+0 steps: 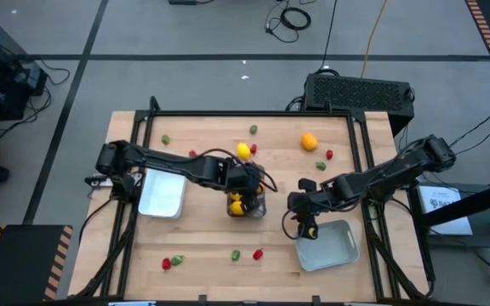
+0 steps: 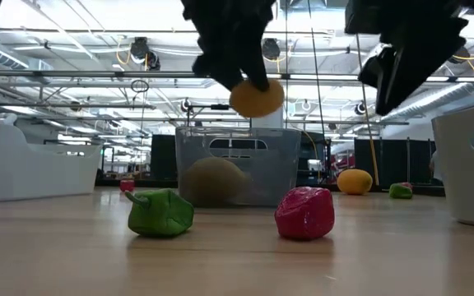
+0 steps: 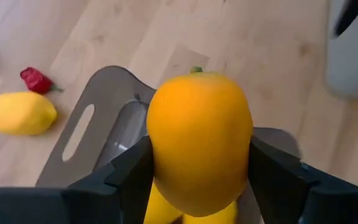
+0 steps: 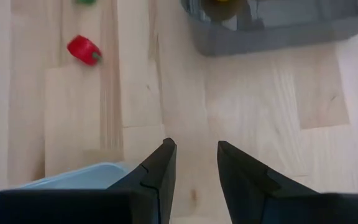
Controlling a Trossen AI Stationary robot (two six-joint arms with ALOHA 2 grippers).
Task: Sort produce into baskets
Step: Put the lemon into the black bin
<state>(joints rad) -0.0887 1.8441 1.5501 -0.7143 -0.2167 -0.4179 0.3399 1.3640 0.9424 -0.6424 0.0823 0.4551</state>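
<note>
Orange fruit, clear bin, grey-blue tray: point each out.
orange fruit (image 3: 199,140), left wrist view, middle of its skin.
clear bin (image 2: 278,156), low view, front wall.
grey-blue tray (image 1: 347,248), high view, right rim.

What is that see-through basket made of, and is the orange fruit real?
The clear basket looks like smooth hard plastic: you can see a fruit through its wall. The orange fruit in the left end effector looks like matte, even-coloured plastic or rubber, probably a toy.
</note>
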